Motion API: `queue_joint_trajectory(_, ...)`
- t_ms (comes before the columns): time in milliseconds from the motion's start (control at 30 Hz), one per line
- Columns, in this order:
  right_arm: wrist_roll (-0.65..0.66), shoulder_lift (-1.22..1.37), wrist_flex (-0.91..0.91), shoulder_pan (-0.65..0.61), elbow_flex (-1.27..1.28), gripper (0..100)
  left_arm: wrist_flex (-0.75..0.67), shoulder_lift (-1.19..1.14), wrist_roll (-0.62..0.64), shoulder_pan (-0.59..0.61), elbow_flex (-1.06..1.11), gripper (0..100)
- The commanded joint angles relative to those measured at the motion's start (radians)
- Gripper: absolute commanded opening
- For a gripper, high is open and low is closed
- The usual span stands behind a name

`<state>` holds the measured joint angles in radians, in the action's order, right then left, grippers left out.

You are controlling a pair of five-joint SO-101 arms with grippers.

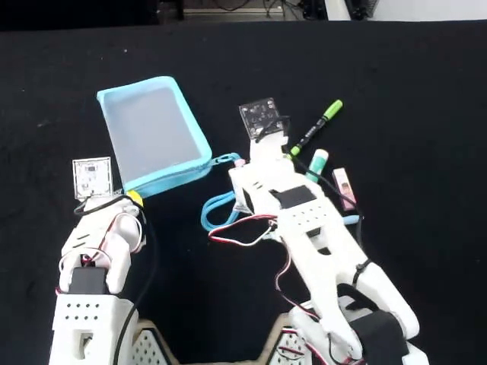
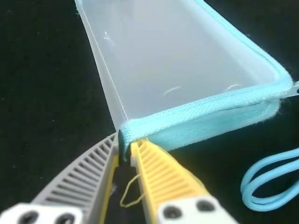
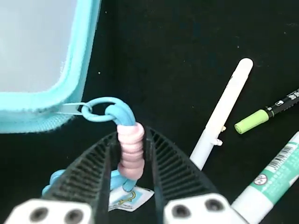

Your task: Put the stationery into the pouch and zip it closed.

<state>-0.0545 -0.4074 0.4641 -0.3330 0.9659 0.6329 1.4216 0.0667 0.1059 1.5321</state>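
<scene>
The light is soft and even, and the matt black surface [image 1: 426, 99] takes it up so that hardly a shadow shows. The pale pouch [image 1: 148, 129] stands out very bright, with small glints on its clear face in the left wrist view.

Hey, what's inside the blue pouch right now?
Through its translucent side the pouch looks empty. The green marker, glue stick and white pen lie outside on the table. The teal zipper band hides the strip along its edge.
</scene>
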Motion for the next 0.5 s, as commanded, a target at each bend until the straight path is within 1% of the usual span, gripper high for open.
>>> queue_joint_trajectory(0, -0.011, -0.051, 0.006, 0.011, -0.079, 1.0, 0.040, 0.018, 0.005, 0.024, -0.119, 3)
queue_joint_trajectory(100, -0.011, -0.087, 0.018, 0.012, -0.082, 1.0, 0.129, 0.018, 0.005, 0.024, -0.203, 3)
queue_joint_trajectory(233, 0.063, -0.232, 0.175, 0.011, -0.096, 1.0, 0.210, 0.018, 0.002, 0.024, -0.292, 3)
queue_joint_trajectory(367, 0.086, -0.369, 0.253, 0.011, -0.094, 1.0, 0.265, 0.017, -0.083, 0.022, -0.377, 3)
queue_joint_trajectory(467, 0.089, -0.421, 0.282, 0.011, -0.099, 1.0, 0.311, 0.017, -0.091, 0.019, -0.466, 3)
